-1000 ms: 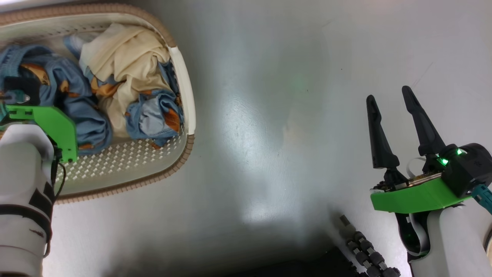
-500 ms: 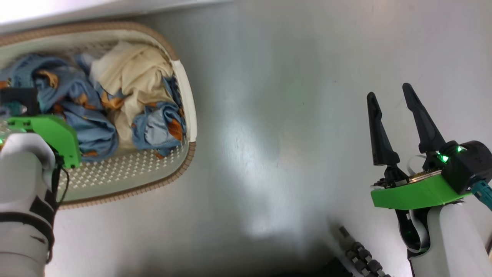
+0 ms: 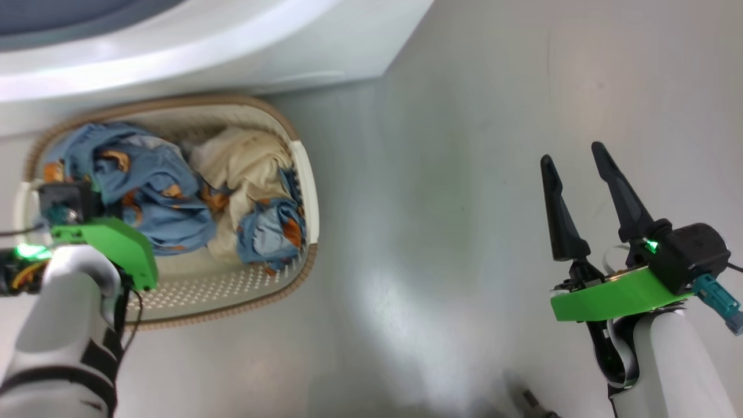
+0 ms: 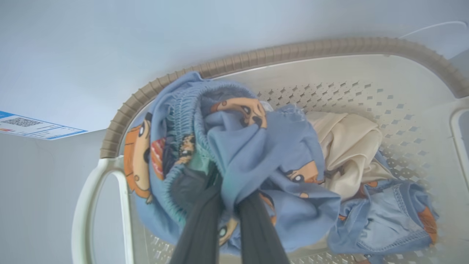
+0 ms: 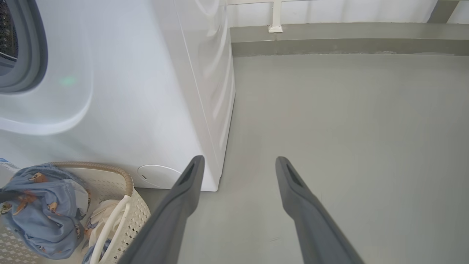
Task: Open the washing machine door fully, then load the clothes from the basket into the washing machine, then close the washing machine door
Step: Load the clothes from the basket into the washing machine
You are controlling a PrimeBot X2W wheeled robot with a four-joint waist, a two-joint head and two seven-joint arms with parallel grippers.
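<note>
Fabric pinched, ready to lift
On the left gripper (image 4: 227, 190) the jaws clench a bunched fold of the clothes (image 4: 256, 154) in the basket (image 4: 293, 51); soft and light, they will likely trail. The right gripper (image 3: 572, 155) has its jaws released above the floor (image 3: 435, 232).

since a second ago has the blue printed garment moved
Yes. Against the basket, the blue printed garment has bunched and risen toward the far rim, pinched by the left end effector.
</note>
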